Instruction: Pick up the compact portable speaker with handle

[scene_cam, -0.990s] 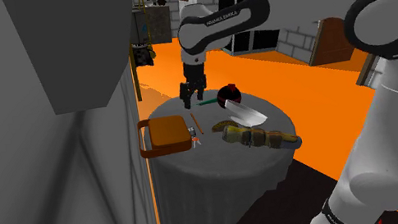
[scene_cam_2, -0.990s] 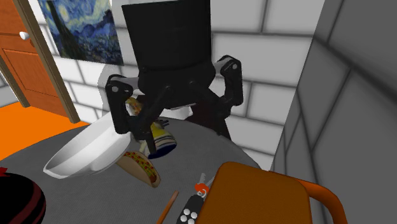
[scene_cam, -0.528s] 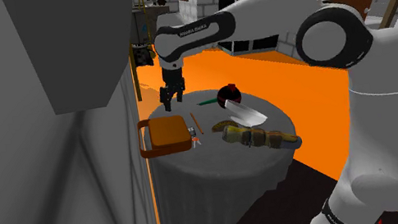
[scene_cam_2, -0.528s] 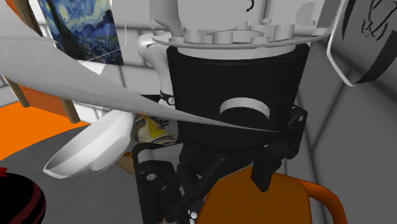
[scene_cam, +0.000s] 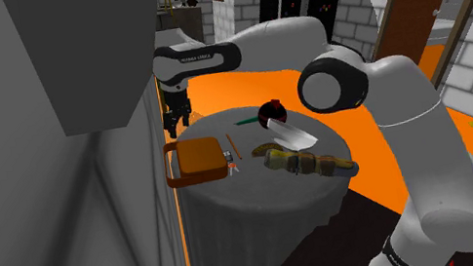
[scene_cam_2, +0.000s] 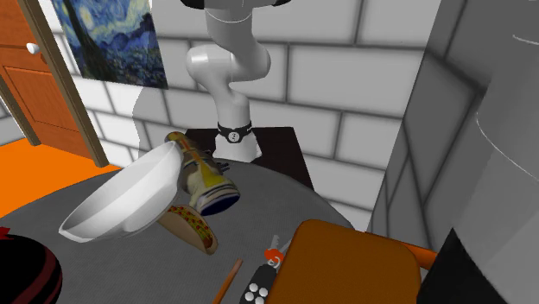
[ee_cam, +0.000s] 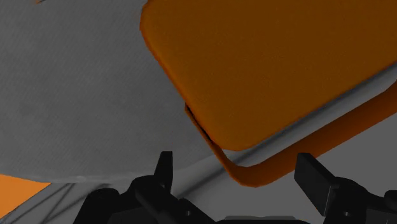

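The speaker [scene_cam: 197, 159] is a flat orange box with a darker orange handle [scene_cam: 169, 165], lying on the round grey-clothed table [scene_cam: 265, 196] at the side nearest the grey wall. It fills the lower right of the second exterior view as the speaker [scene_cam_2: 345, 259]. My gripper [scene_cam: 171, 122] hangs just beyond the table's far edge, close to the wall and behind the speaker's handle end. In the wrist view the speaker [ee_cam: 273, 70] lies ahead of the gripper [ee_cam: 240, 175], whose fingers stand wide apart with nothing between them, not touching it.
Beside the speaker lie a small remote [scene_cam_2: 256, 285] and a pencil [scene_cam_2: 227, 281]. A white bowl [scene_cam_2: 121, 203], a taco [scene_cam_2: 194, 226], a patterned bottle [scene_cam_2: 207, 177] and a black and red round object [scene_cam: 271, 111] take up the rest of the table. The grey wall [scene_cam: 64, 235] stands close by.
The arm has swung toward the shoulder view's left, from over the table's back to its wall-side edge behind the speaker. The fingers stayed open.
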You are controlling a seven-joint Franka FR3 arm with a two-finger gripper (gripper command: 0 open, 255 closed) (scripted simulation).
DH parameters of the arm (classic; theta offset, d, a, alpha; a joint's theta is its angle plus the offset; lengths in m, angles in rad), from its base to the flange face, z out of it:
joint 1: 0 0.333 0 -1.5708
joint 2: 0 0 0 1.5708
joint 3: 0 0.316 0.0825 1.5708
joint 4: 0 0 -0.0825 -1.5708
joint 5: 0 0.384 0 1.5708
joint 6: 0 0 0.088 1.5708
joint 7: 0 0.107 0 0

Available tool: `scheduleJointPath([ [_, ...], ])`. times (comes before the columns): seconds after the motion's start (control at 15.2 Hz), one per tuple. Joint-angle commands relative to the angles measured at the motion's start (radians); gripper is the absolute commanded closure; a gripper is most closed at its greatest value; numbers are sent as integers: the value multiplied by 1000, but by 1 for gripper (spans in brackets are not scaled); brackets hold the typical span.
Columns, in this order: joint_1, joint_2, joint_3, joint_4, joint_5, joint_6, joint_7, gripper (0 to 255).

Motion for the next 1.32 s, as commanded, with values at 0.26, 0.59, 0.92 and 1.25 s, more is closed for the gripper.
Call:
scheduleJointPath([
  [0.26,25,148,4,189,-15,-33,-13,0],
  [0.59,24,150,4,130,-15,27,-14,0],
  [0.92,23,159,4,147,-15,20,-15,255],
  [1.25,24,166,4,158,-16,15,-14,255],
])
